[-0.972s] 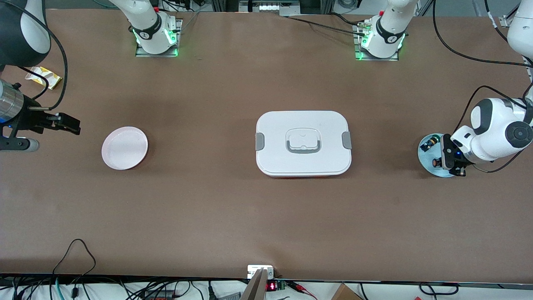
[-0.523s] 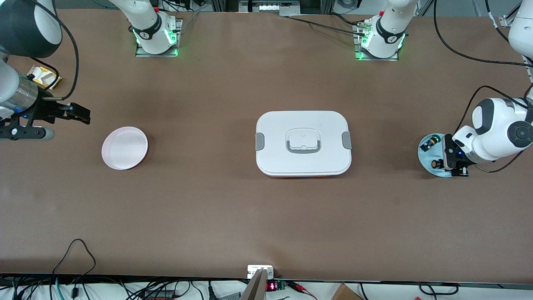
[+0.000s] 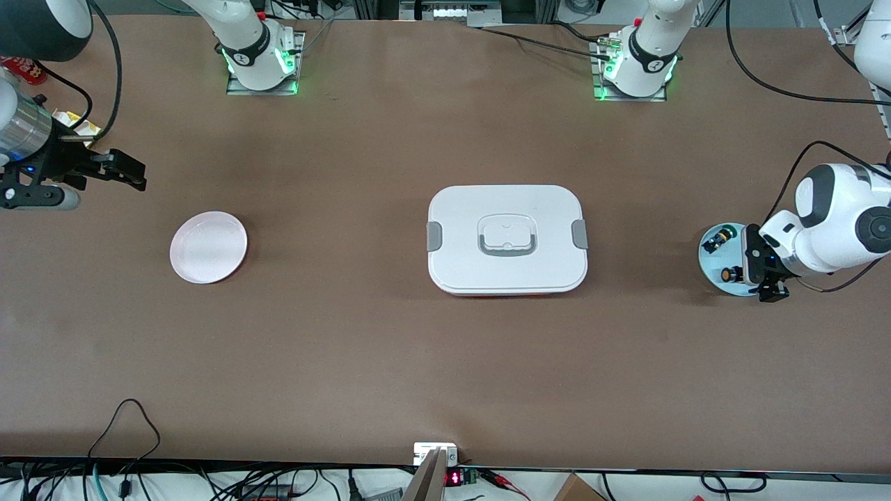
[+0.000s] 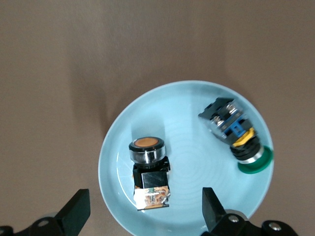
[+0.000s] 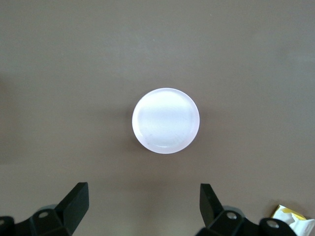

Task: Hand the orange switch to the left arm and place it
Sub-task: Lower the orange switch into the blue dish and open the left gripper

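The orange switch (image 4: 147,162) lies on its side on a light blue plate (image 4: 197,172) at the left arm's end of the table, also seen in the front view as the orange switch (image 3: 726,274). My left gripper (image 4: 145,209) hangs open just above it, its fingers either side of the switch's body without touching; in the front view the left gripper (image 3: 757,270) covers part of the plate (image 3: 711,261). The white box (image 3: 507,239) sits mid-table. My right gripper (image 3: 129,170) hovers open and empty at the right arm's end, with the pink plate (image 5: 166,120) in its view.
A second switch (image 4: 236,132) with blue and green parts shares the blue plate. The empty pink plate (image 3: 208,247) lies toward the right arm's end. A yellow packet (image 5: 293,219) lies near the table edge by the right arm.
The left gripper's fingers have opened wide over the blue plate, and the orange switch stays on it. The right gripper has drifted away from the front camera.
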You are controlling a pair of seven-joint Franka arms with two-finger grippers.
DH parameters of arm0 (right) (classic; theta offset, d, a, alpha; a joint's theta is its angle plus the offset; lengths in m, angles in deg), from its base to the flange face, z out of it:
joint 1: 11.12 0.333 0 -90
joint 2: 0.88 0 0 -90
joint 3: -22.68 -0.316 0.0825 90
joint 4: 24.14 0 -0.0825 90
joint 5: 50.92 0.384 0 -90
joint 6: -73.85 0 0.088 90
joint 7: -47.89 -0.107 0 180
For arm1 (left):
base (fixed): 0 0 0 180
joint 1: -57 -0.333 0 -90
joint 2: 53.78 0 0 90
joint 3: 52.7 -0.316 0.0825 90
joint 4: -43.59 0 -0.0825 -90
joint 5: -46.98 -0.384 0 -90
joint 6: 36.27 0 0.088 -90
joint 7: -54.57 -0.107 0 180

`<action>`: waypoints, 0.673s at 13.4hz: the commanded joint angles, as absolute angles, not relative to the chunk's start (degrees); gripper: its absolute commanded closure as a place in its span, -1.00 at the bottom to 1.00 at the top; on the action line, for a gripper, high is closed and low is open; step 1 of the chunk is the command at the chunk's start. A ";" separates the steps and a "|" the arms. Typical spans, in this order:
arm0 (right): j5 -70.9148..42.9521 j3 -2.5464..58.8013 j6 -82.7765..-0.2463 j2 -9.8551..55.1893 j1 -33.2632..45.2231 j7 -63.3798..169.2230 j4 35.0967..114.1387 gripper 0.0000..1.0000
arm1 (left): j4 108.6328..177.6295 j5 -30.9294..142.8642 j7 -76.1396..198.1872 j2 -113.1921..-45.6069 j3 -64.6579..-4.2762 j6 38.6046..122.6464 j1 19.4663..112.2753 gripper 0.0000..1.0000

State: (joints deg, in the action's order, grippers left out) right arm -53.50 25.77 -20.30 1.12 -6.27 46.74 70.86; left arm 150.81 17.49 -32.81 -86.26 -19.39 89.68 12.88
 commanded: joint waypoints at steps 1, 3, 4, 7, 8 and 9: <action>-51.71 25.93 -18.36 2.10 -6.90 47.10 68.23 -1.00 | 146.27 16.83 -26.14 -84.36 -13.53 77.33 12.44 -1.00; -51.79 26.02 -16.60 2.10 -6.99 47.71 68.23 -1.00 | 142.14 17.70 -19.12 -84.45 -9.57 68.27 12.79 -1.00; -51.97 25.93 -16.59 2.10 -6.73 48.15 68.15 -1.00 | 140.55 19.10 -15.95 -84.45 -7.98 64.84 13.14 -1.00; -51.62 25.84 -16.60 2.10 -6.55 48.15 68.06 -1.00 | 136.07 19.64 -4.17 -84.45 -4.20 54.46 14.80 -1.00; -51.97 25.76 -16.51 1.93 -6.55 48.41 67.97 -1.00 | 134.58 21.38 -0.48 -84.45 -3.67 52.25 15.68 -1.00; -51.88 25.84 -16.51 1.75 -6.64 48.42 67.79 -1.00 | 132.82 23.75 4.08 -84.45 -3.40 49.45 16.56 -1.00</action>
State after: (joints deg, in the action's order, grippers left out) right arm -52.51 25.92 -17.89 1.62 -6.46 47.31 69.45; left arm 136.49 20.50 -2.46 -84.33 -3.81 54.49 14.96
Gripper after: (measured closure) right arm 0.000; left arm 0.000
